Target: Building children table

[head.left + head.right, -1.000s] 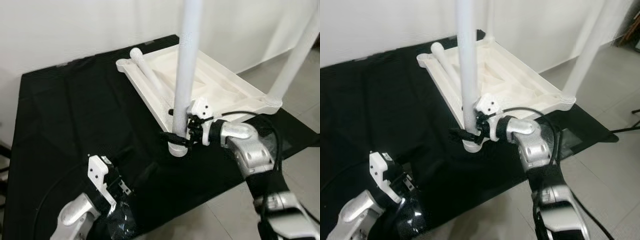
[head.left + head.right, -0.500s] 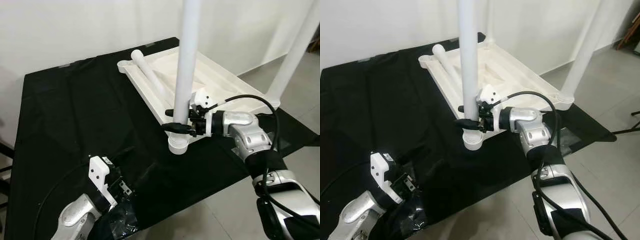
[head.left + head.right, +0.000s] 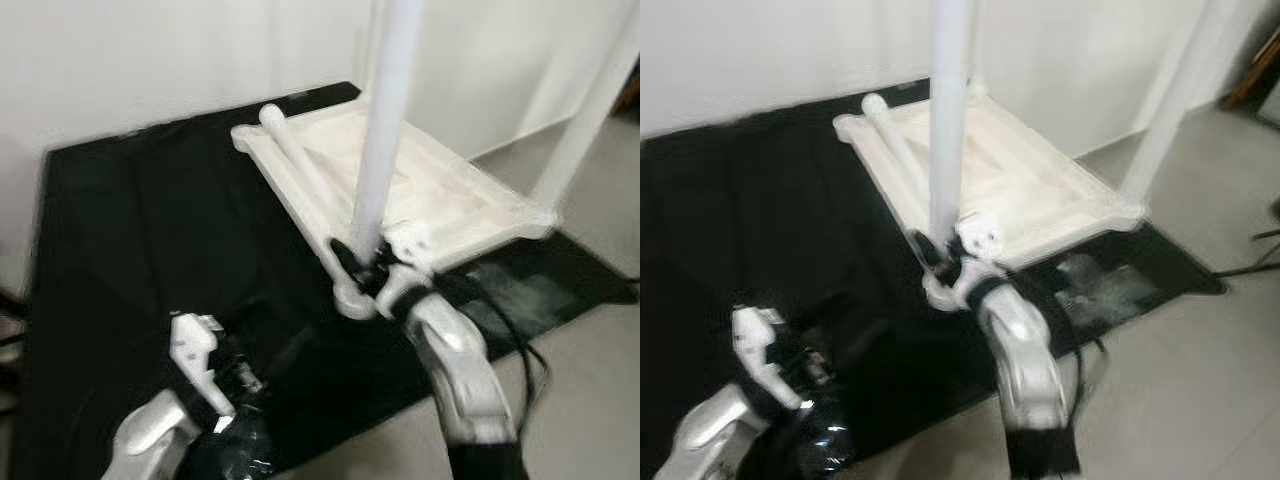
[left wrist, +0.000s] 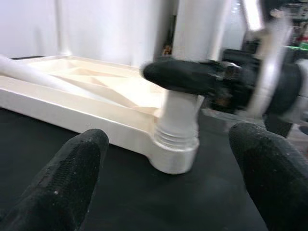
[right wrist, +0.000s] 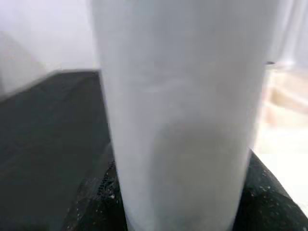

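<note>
Right gripper [image 3: 362,262] clamped around a white table leg [image 3: 381,150] standing upright in the near corner socket [image 4: 176,153] of the upturned tabletop [image 3: 440,190].

Smooth round plastic leg, ribbed at its base; shallow ribbed white tray-like tabletop on a black cloth [image 3: 150,230], holding a loose leg [image 3: 297,160] lying across its far-left part. Another leg [image 3: 590,110] upright at the right corner. Left gripper [image 4: 163,178] spread wide, near left, apart from the socket.

No readable text, labels, brands or numbers anywhere; views blurred.
</note>
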Controlling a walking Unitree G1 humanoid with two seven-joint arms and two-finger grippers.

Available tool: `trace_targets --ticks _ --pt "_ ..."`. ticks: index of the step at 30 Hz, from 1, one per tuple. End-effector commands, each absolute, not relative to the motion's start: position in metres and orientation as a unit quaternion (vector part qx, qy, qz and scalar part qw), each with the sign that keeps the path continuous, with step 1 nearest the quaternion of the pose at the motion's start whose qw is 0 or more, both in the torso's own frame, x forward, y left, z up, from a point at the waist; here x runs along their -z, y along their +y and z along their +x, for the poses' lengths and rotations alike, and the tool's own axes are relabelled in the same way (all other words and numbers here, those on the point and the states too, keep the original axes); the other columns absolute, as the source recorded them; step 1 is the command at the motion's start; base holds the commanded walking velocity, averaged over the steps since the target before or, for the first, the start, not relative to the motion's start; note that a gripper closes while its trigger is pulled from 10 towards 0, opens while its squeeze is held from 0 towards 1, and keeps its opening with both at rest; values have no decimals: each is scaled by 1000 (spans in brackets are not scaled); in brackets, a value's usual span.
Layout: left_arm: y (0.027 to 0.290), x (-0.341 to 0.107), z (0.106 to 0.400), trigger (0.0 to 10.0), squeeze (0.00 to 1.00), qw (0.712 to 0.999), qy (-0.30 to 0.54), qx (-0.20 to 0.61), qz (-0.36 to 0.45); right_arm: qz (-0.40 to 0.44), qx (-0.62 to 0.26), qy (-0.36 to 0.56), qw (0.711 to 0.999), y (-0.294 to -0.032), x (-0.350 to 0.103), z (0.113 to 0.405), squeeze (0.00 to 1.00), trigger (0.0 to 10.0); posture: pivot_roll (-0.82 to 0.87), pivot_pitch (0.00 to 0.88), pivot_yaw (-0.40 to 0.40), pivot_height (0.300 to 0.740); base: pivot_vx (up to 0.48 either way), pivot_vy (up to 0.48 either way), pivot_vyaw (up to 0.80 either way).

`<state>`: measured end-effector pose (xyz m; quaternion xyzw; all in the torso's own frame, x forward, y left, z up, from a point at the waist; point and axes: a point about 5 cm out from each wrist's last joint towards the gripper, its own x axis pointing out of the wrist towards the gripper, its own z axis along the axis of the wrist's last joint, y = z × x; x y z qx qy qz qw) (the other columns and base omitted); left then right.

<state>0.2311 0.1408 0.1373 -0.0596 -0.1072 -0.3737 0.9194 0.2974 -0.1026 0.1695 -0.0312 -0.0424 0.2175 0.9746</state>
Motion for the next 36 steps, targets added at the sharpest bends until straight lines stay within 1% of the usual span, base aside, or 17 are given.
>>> trace_targets --ticks 1,4,5,6,7,8,9,18,20,21,22,24,26,32,33,34,36 --pt "143 -134 231 10000 0 919 -97 378 -61 -35 -242 70 967 -101 -128 292 0 0 -64 176 54 740 0 0 0" --pt "142 -134 233 10000 0 918 -96 380 -64 -41 -242 72 967 -105 -127 296 0 0 -38 168 36 740 0 0 0" --pt "142 -134 234 10000 0 917 -96 383 -62 -36 -236 80 968 -107 -124 299 0 1294 -30 164 34 740 0 0 0" --pt "142 -134 233 10000 0 919 -97 378 -61 -30 -248 83 965 -103 -126 299 0 10000 -31 165 37 740 0 0 0" --pt "143 -134 233 10000 0 921 -99 371 -61 -24 -265 79 961 -99 -129 299 0 10000 -29 165 37 740 0 0 0" --pt "143 -134 233 10000 0 923 -100 366 -61 -21 -272 75 959 -95 -134 296 584 10000 -27 164 36 740 0 0 0" --pt "144 -134 232 10000 0 925 -101 362 -62 -20 -275 72 959 -93 -138 294 1000 10000 -27 164 36 740 0 0 0" --pt "141 -134 234 10000 0 922 -101 369 -63 -26 -392 6 919 -91 -176 301 1000 10000 -26 156 30 740 0 0 0" --pt "141 -134 234 10000 0 921 -101 370 -64 -46 -434 -13 900 -96 -187 306 922 10000 -24 154 30 740 0 0 0" --pt "140 -133 234 10000 0 921 -101 370 -64 -75 -480 -27 873 -100 -196 309 16 10000 -24 151 27 740 0 0 0" --pt "140 -133 234 10000 0 921 -101 370 -64 -75 -480 -27 873 -100 -196 309 16 10000 -24 151 27 740 0 0 0" --pt "139 -133 235 10000 0 921 -103 369 -64 -138 -563 -21 815 -109 -203 316 0 10000 -20 147 24 740 0 0 0" --pt "138 -133 236 10000 0 922 -103 368 -64 -150 -579 -11 802 -113 -204 321 0 10000 -17 142 21 740 0 0 0" --pt "136 -133 236 10000 0 922 -105 367 -63 -153 -569 4 808 -119 -210 344 0 10000 -3 143 5 740 0 0 0" --pt "135 -133 235 10000 0 922 -105 366 -62 -147 -569 6 809 -120 -212 348 0 7725 -3 143 5 740 0 0 0" --pt "135 -133 235 10000 0 923 -106 365 -62 -137 -571 7 809 -121 -213 350 0 0 -9 148 -1 740 0 0 0" --pt "135 -133 235 10000 0 923 -107 364 -62 -131 -577 7 806 -122 -213 352 0 0 -9 148 -1 740 0 0 0"
